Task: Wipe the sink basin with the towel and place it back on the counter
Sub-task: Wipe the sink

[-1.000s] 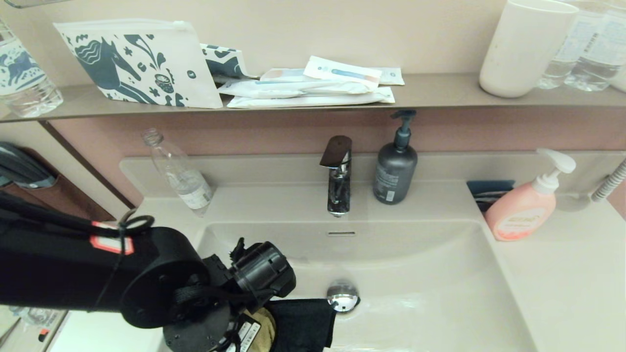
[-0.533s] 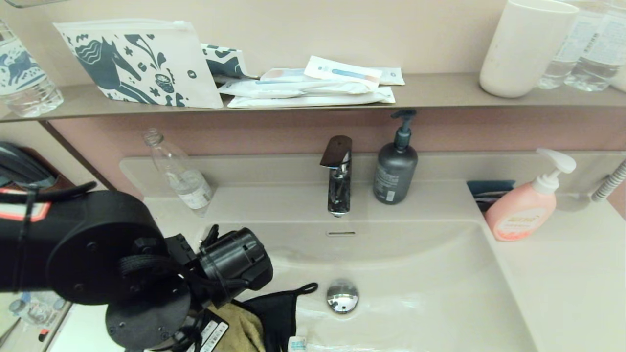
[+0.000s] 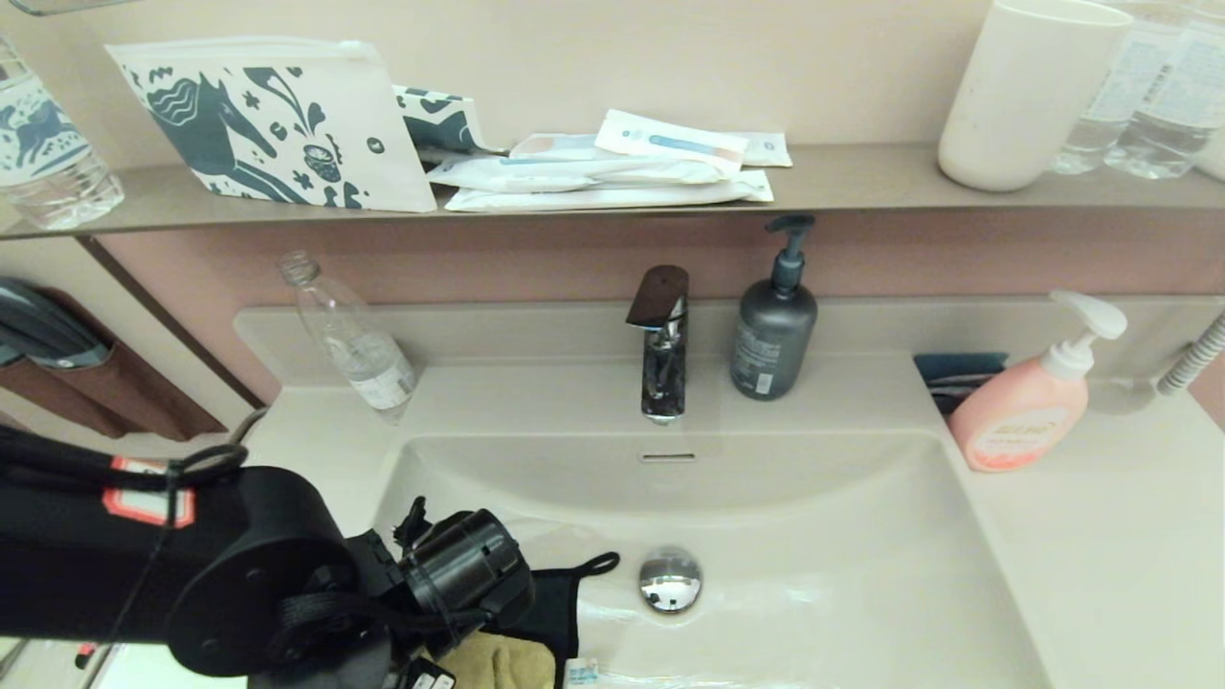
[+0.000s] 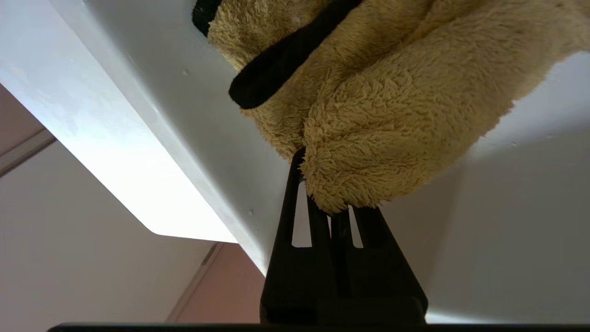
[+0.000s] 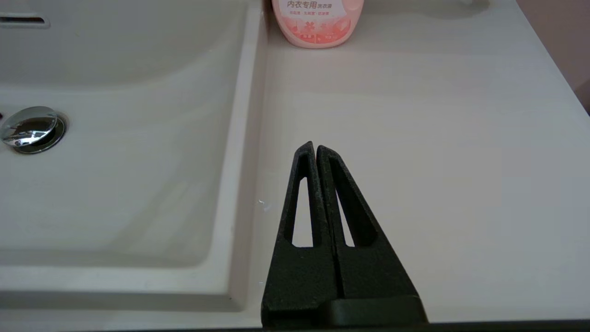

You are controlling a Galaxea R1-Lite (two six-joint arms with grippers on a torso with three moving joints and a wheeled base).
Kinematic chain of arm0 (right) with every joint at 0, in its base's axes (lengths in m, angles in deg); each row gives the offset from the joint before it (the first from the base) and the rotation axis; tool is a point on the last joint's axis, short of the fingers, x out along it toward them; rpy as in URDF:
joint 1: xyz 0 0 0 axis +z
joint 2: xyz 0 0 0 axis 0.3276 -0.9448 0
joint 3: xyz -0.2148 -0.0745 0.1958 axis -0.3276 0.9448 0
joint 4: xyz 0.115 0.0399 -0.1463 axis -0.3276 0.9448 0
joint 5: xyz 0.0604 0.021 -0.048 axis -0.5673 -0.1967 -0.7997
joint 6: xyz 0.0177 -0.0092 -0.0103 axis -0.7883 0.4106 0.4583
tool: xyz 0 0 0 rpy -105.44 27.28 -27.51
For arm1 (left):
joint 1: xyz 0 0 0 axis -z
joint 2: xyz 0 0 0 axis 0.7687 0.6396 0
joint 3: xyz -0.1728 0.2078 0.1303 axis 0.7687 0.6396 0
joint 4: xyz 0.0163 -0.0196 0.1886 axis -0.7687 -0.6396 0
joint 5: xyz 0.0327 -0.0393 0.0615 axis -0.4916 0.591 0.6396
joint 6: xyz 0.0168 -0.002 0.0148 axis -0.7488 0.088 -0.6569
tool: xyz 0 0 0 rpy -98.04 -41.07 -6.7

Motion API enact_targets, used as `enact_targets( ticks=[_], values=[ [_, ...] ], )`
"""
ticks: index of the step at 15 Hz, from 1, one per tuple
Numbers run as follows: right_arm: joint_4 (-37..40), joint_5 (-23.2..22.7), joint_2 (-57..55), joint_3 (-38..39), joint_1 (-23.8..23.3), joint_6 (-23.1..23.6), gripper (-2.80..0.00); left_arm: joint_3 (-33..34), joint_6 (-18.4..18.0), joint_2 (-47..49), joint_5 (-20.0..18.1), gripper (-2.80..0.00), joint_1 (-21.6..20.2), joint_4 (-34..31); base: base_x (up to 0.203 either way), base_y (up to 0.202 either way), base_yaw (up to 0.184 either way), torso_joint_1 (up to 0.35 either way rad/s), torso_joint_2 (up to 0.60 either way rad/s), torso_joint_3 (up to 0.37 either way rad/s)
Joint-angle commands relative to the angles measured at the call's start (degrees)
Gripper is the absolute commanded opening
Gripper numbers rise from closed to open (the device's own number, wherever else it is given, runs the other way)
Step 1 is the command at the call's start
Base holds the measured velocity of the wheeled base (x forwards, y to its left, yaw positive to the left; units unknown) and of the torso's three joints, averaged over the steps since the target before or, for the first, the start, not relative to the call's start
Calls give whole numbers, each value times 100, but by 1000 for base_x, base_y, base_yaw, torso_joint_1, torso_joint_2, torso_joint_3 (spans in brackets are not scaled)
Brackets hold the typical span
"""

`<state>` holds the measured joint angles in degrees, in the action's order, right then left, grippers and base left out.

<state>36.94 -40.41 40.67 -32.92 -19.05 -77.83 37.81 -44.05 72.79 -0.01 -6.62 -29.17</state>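
Gripping the towel [image 4: 387, 110] tight, the left claw [image 4: 339, 210] presses it into the sink basin's [image 3: 861, 536] near-left corner; the right claw [image 5: 316, 150] rests closed above the counter [image 5: 415, 138].

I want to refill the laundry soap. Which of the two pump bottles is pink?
The pink pump bottle on the counter right of the sink basin; the dark grey pump bottle stands beside the faucet.

Soft, even indoor light fills the scene. Pale glare streaks lie on the glossy cream-white sink basin [image 3: 842, 593] beside the round chrome drain plug [image 3: 670, 580]. In the left wrist view, the fluffy mustard-yellow towel [image 4: 392, 110] casts a soft shadow, and the basin's rim glows overexposed.
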Motion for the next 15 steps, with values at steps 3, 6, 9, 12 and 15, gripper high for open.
enact_targets(
  ticks=[3,6,9,12,15],
  values=[
    [2,-2,-1,3,1,3,-280,494,-143,230,15,-280,-174,738,0,0,0,0,0,0],
    [2,-2,-1,5,1,3,-280,687,-715,227,25,-280,-520,1309,0,0,0,0,0,0],
    [2,-2,-1,3,1,3,-280,686,-1424,170,35,-280,-954,1518,0,0,0,0,0,0],
    [2,-2,-1,3,1,3,-280,695,-2277,86,27,-280,-1407,2237,0,0,0,0,0,0],
    [2,-2,-1,-1,1,3,-280,687,-2838,77,25,-280,-1758,2823,0,0,0,0,0,0]
  ],
)
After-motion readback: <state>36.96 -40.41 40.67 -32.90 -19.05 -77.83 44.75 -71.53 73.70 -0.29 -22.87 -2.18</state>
